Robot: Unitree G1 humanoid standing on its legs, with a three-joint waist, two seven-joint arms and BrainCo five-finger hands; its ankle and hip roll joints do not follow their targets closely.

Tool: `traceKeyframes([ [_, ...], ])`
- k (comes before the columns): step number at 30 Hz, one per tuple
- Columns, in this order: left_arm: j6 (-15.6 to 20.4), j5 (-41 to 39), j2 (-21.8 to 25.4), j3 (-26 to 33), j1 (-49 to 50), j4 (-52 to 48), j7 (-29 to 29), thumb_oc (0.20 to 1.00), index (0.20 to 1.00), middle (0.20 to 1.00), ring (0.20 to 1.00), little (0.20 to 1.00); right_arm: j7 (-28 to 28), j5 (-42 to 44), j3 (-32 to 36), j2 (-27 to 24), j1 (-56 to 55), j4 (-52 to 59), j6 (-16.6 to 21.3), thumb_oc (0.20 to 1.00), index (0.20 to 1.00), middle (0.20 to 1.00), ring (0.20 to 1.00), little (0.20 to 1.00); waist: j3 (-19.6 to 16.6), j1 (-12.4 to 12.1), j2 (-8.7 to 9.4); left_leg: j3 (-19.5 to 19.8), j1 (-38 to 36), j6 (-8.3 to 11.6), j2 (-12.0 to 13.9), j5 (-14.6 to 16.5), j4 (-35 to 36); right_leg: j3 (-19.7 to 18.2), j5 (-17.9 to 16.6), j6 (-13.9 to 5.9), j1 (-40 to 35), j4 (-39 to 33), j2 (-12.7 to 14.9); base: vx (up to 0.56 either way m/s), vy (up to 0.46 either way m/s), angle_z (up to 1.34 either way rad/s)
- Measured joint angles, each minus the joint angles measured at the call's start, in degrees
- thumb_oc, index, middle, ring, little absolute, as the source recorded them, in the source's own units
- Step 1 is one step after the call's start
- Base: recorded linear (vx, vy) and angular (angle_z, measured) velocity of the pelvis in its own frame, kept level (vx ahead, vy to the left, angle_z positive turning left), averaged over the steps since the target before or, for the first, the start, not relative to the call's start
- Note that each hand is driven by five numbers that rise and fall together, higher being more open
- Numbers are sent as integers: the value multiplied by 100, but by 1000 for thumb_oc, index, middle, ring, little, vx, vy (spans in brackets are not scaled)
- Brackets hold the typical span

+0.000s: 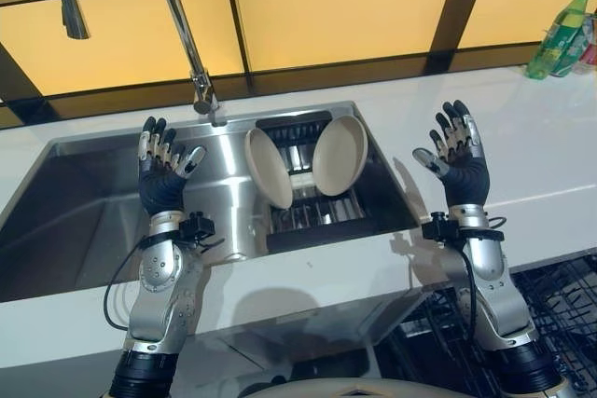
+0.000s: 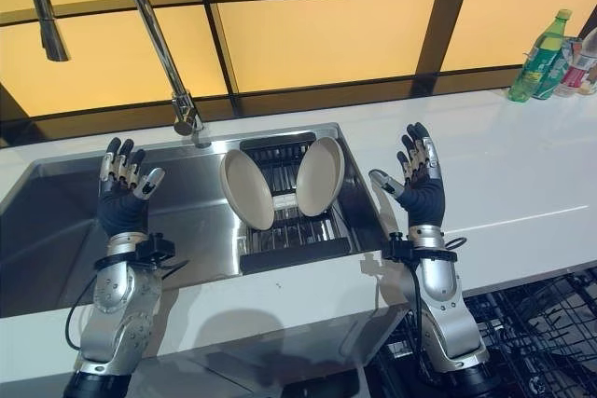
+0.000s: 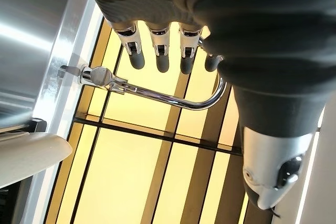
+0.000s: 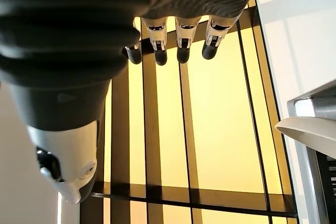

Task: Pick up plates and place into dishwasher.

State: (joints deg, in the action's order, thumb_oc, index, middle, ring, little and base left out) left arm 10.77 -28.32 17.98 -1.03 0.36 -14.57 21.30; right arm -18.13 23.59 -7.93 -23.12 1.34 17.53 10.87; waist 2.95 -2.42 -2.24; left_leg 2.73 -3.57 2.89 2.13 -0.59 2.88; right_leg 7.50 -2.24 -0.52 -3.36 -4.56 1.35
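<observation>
Plates stand on edge in a dark rack (image 1: 312, 230) at the right end of a steel sink (image 1: 93, 202): the left plate (image 1: 268, 168) and the right plate (image 1: 340, 155) are both cream-coloured, and they lean away from each other at the top, their lower edges close together among the rack's wires. Neither hand touches them. The left hand (image 1: 161, 167) is raised over the middle of the sink, just left of the left plate, palm turned toward the plates, fingers straight and spread with the thumb held apart, holding nothing; its wrist view looks past the dark fingertips (image 3: 159, 60) to the tap and shows a plate's pale rim at the edge. The right hand (image 1: 458, 156) is raised over the white counter (image 1: 541, 137) just right of the sink, palm turned toward the plates, fingers likewise straight and empty. A tall curved chrome tap (image 1: 177, 25) rises from the far rim of the sink, its spout hanging over the left part of the basin. Behind it runs a wall of yellow panels (image 1: 336, 6) with dark frames. A green bottle (image 1: 560, 34) stands at the far right of the counter. Below the counter on the near right, a black wire dishwasher rack (image 1: 560, 314) sits pulled out.
</observation>
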Motion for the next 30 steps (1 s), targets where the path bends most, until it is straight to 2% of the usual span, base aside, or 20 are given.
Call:
traceKeyframes([
  [22,-44,58,38,15,-7,-3,-387,1000,1000,1000,1000,1000,7,0,48,7,75,2,-84,1000,1000,1000,1000,1000,-61,-1,-38,-47,-253,-5,3,-9,210,-143,-5,-19,-111,-60,-11,29,2,-3],
  [24,-43,81,120,32,-7,-3,-406,1000,1000,1000,1000,1000,11,0,48,7,73,2,-122,1000,1000,1000,1000,1000,-62,-1,-36,-67,-265,-5,3,-9,210,-164,-10,-12,-111,-60,-13,17,-78,-6],
  [27,-42,593,243,244,-8,-3,-462,1000,1000,1000,1000,1000,64,3,49,-2,73,3,-165,1000,1000,1000,1000,1000,-66,-1,-30,-94,-280,-4,11,-11,207,-195,-14,-7,-114,-60,-27,4,-101,-5],
  [30,-43,1049,751,437,-40,6,-544,1000,1000,1000,1000,1000,144,8,50,-58,73,3,-254,1000,1000,1000,1000,1000,-72,3,-31,-97,-286,1,24,-8,190,-210,-3,-23,-125,-61,-62,41,-85,-3],
])
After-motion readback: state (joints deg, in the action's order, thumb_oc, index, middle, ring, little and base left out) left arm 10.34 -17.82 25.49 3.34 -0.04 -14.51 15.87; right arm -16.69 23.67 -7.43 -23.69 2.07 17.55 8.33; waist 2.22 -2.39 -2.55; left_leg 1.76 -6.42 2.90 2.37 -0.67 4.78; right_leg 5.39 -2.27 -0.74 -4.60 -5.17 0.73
